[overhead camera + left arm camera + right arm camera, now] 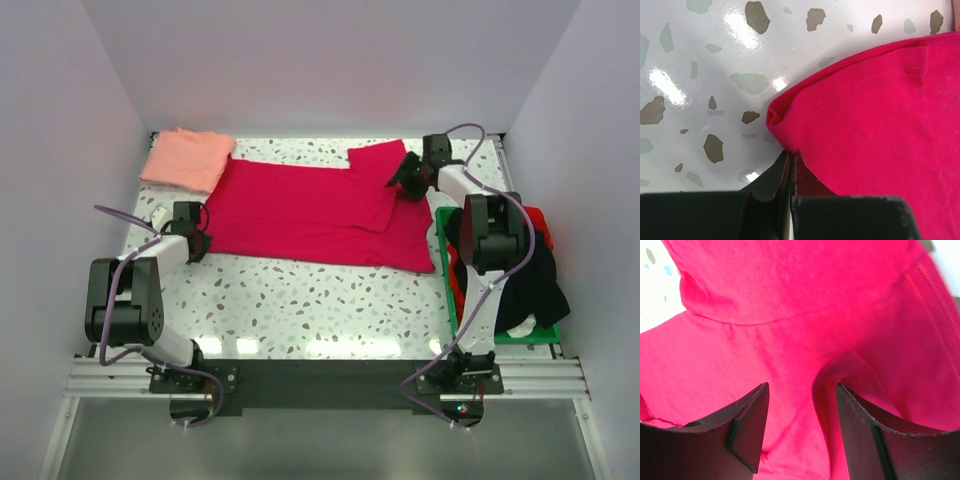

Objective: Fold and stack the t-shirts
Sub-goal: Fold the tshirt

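The crimson-red t-shirt [300, 215] lies spread across the middle of the table, with one part [372, 185] folded over on its right half. The salmon-pink t-shirt [187, 158] lies folded at the far left corner. My left gripper [200, 240] is low at the red shirt's left edge. Its jaws are shut [791, 154] on the curled hem of the shirt [880, 115]. My right gripper [408, 180] hovers over the shirt's far right part. It stands open [802, 385], with a raised ridge of red cloth [790, 300] between its fingers.
A green tray [443, 262] stands along the table's right edge, heaped with dark and red clothes [530, 280]. White walls close in the back and both sides. Speckled tabletop [300, 300] shows in front of the shirt.
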Tool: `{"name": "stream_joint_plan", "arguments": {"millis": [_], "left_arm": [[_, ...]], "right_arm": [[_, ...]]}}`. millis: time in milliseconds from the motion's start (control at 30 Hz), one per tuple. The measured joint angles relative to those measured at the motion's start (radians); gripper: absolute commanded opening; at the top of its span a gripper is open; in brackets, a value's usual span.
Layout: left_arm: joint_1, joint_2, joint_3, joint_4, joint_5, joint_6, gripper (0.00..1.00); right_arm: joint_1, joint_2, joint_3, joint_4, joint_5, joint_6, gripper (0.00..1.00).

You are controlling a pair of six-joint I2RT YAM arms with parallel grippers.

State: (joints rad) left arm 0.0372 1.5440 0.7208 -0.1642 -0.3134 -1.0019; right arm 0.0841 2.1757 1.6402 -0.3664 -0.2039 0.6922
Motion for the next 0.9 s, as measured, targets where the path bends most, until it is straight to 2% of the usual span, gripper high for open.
{"name": "stream_joint_plan", "arguments": {"millis": [267,533,700,900], "left_arm": [[0.0,0.0,0.0,0.0,0.002,0.001,0.0],[0.001,0.0,0.0,0.0,0.007,0.003,0.0],[0.001,0.0,0.0,0.0,0.008,0.003,0.0],[0.001,0.0,0.0,0.0,0.013,0.003,0.0]], "right_arm": [[-0.006,-0.091,-0.07,0.03,-0.017,-0.009,0.62],[0.0,-0.23,-0.295,0.084,-0.02,-0.03,0.64],[0.023,-0.24,-0.397,0.12,-0.023,-0.031,0.62],[0.069,-0.244,-0.429,0.179,-0.022,-0.032,0.56]]}}
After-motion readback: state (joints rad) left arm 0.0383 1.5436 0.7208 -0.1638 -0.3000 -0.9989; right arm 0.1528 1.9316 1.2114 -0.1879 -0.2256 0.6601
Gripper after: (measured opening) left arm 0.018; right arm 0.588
